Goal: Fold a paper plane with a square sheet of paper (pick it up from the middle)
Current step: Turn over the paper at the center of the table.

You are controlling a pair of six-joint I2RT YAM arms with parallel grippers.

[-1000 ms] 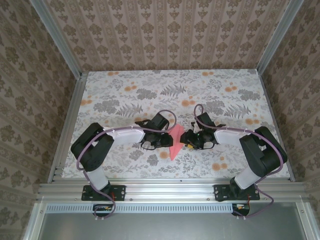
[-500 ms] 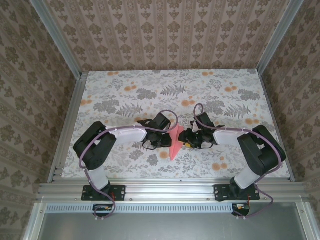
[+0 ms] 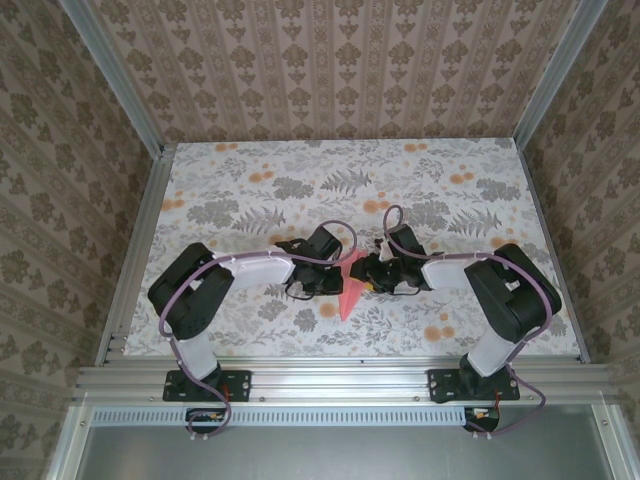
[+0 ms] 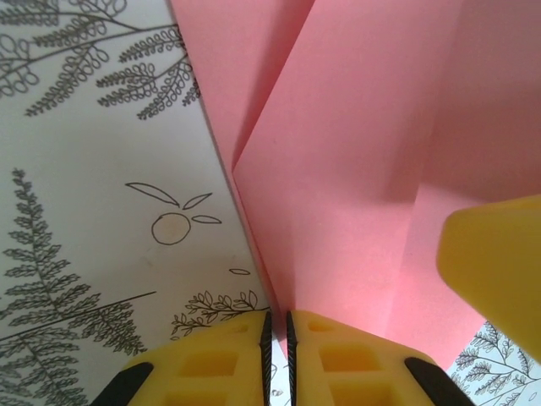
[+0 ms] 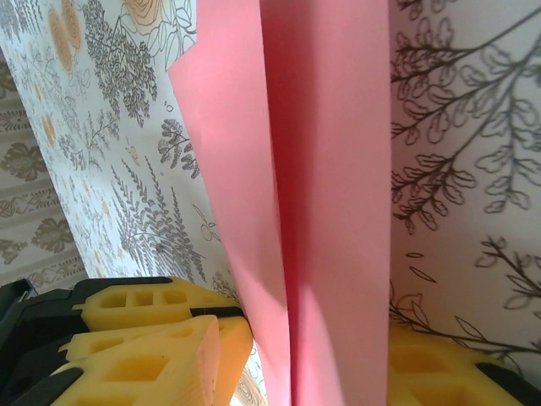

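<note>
Left gripper [image 4: 276, 328] pinches the paper [image 4: 338, 169] edge; right gripper [image 5: 314, 342] straddles its fold. Judged light, limp, easily creased: grip at creases.

The paper plane [image 4: 338, 169] is thin matt paper, sharply creased. The left gripper [image 4: 276, 334] has matt yellow pads [image 4: 211, 365], moulded like foam. The table [image 3: 300, 170] looks smooth and printed. Along the bottom, the frame rail [image 3: 340, 378] is brushed metal.

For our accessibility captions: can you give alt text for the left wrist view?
Folded pink paper, its near edge pinched between the left tool's yellow fingers, above a floral-print table; another yellow finger enters from the right.
</note>
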